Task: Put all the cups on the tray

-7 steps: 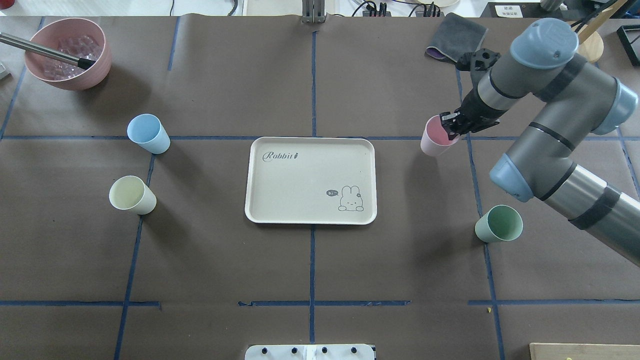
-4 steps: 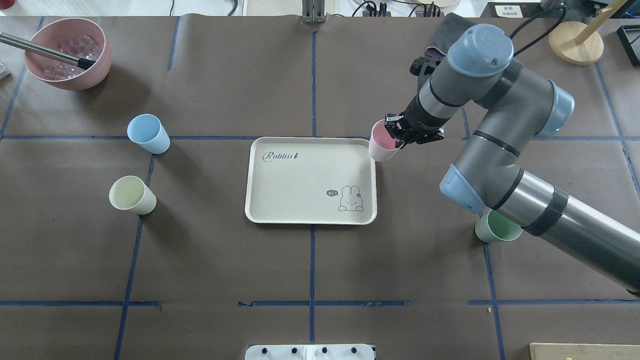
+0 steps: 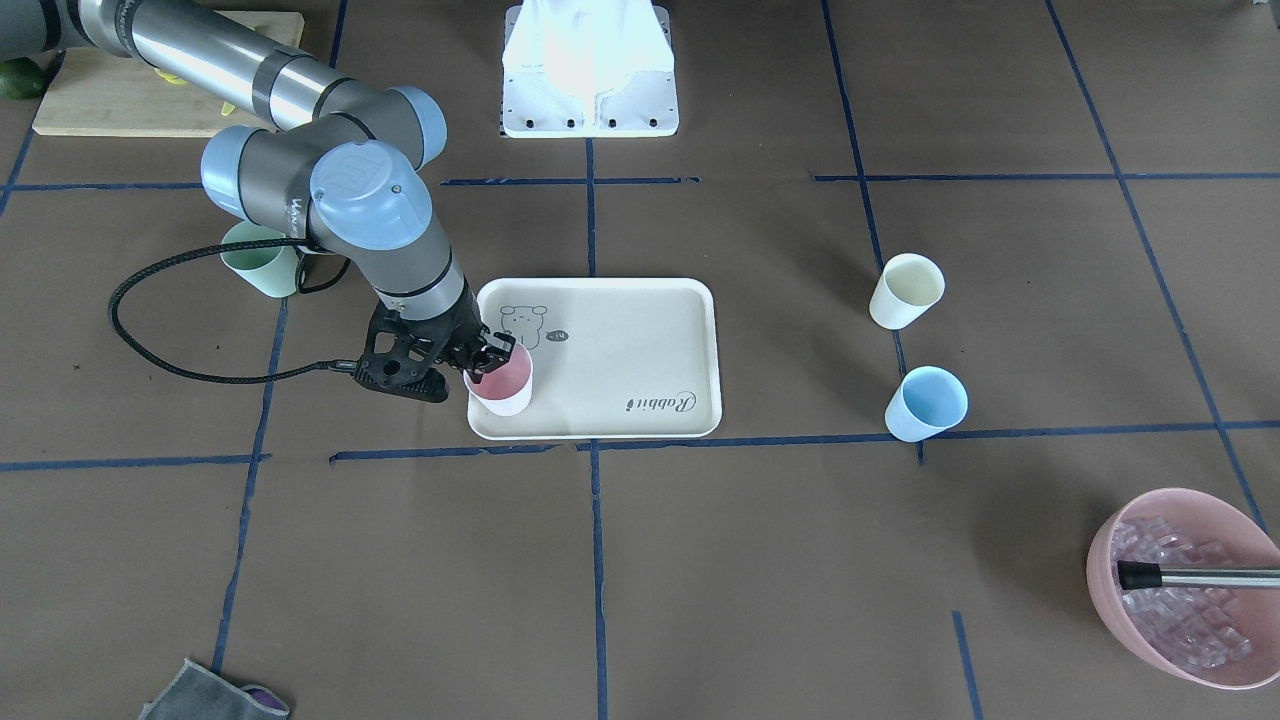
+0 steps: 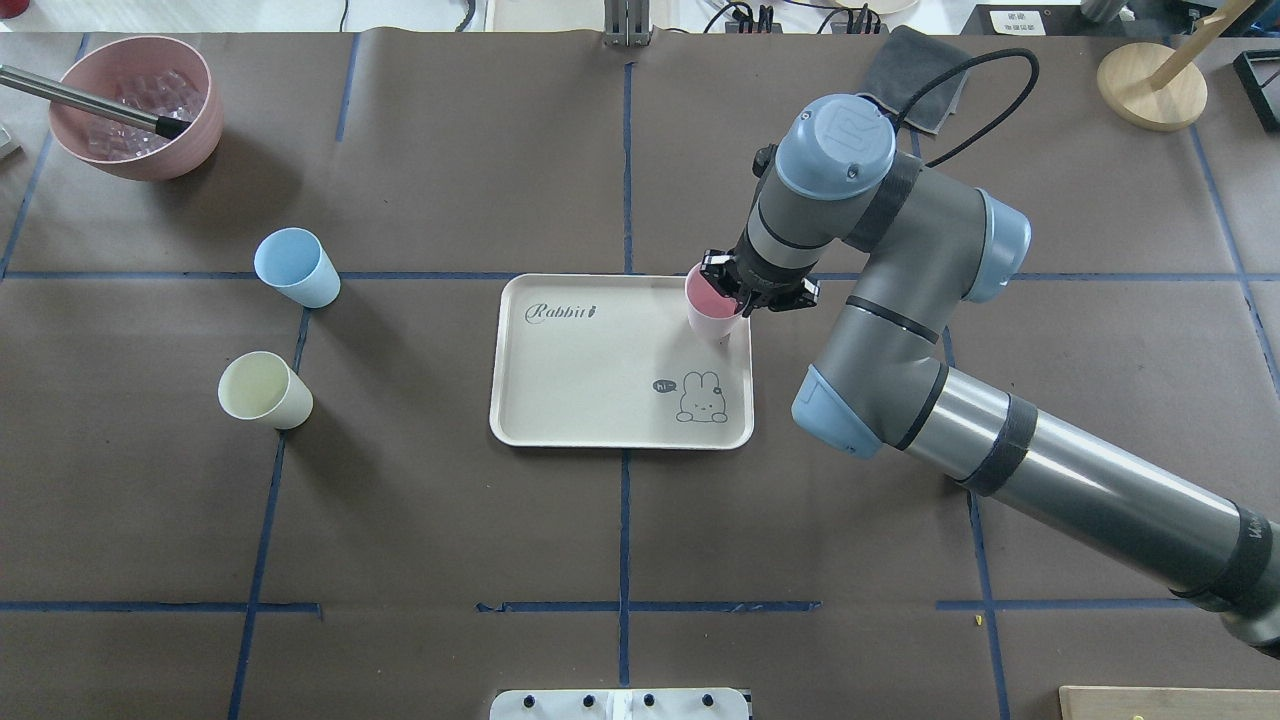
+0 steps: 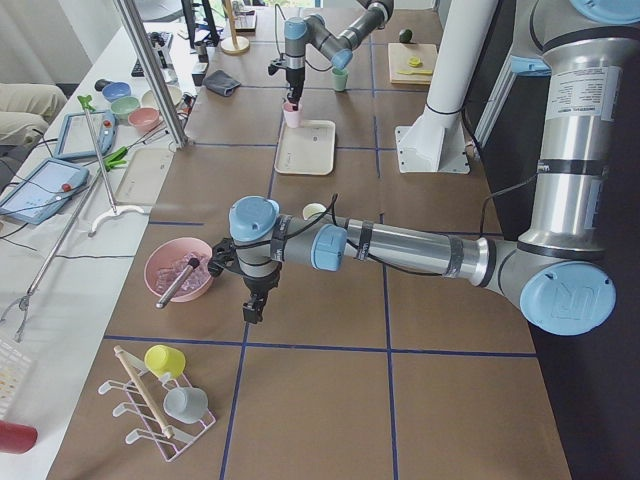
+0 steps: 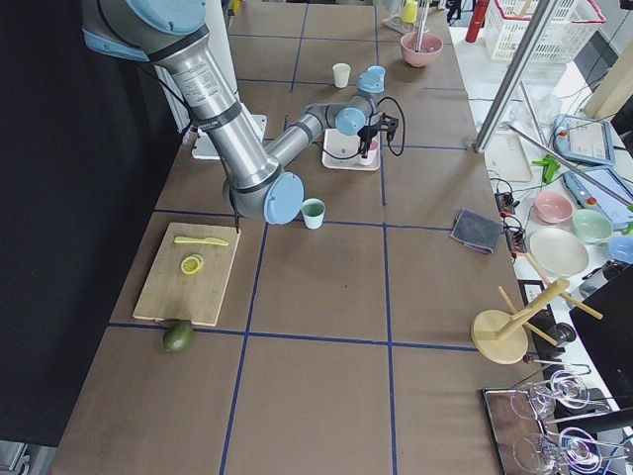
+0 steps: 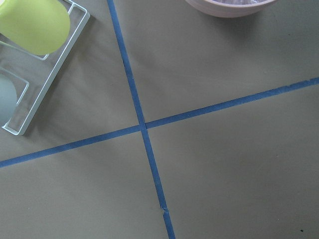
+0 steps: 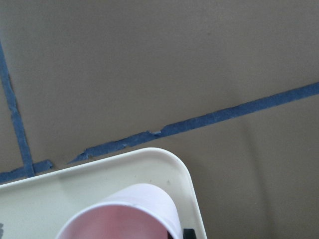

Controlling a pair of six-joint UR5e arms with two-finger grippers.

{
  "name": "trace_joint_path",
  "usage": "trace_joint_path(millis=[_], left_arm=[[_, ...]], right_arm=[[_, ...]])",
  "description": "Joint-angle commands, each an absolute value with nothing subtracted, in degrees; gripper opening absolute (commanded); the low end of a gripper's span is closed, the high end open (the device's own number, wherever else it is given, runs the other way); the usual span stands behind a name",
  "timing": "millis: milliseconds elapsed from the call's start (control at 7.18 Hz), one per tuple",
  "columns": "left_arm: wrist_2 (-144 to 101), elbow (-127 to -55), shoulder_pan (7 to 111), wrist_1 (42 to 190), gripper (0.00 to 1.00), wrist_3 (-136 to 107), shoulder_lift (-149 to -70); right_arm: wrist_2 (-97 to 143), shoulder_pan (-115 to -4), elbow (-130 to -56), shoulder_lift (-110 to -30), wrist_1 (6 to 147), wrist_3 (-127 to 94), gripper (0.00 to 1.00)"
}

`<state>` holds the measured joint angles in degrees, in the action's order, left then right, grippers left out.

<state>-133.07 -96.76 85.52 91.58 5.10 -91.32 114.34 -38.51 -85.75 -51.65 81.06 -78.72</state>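
Note:
My right gripper (image 4: 745, 295) is shut on the rim of the pink cup (image 4: 710, 308) and holds it upright at the far right corner of the cream tray (image 4: 600, 390). I cannot tell whether the cup touches the tray. It also shows in the front view (image 3: 498, 382) and the right wrist view (image 8: 119, 214). The light blue cup (image 4: 296, 266) and the pale yellow cup (image 4: 264, 390) stand left of the tray. The mint green cup (image 3: 258, 262) stands beside the right arm and is hidden by it in the overhead view. My left gripper (image 5: 255, 305) hangs over bare table; I cannot tell whether it is open or shut.
A large pink bowl (image 4: 190, 130) of clear cubes with a metal rod in it stands at the far left. A grey cloth (image 4: 905, 75) and a wooden stand (image 4: 1150, 95) are at the far right. A cutting board (image 3: 150, 85) lies near the robot's base.
My right arm has carried the pink cup leftward from right of the tray to the tray's far right corner. The arm now covers the mint green cup in the overhead view.

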Motion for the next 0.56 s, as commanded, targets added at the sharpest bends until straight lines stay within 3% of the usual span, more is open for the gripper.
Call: trace_joint_path(millis=[0, 139, 418], left_arm=[[-133.1, -96.8, 85.5, 91.5, 1.0, 5.1, -91.3], [-133.1, -96.8, 85.5, 91.5, 1.0, 5.1, -91.3], [-133.0, -96.7, 85.4, 91.5, 1.0, 5.0, -91.4]], right_arm=[[112.0, -37.5, -84.8, -51.5, 80.7, -78.3, 0.65], [111.8, -37.6, -84.8, -51.4, 80.8, -77.5, 0.99], [116.9, -41.3, -85.6, -51.4, 81.0, -73.6, 0.99]])
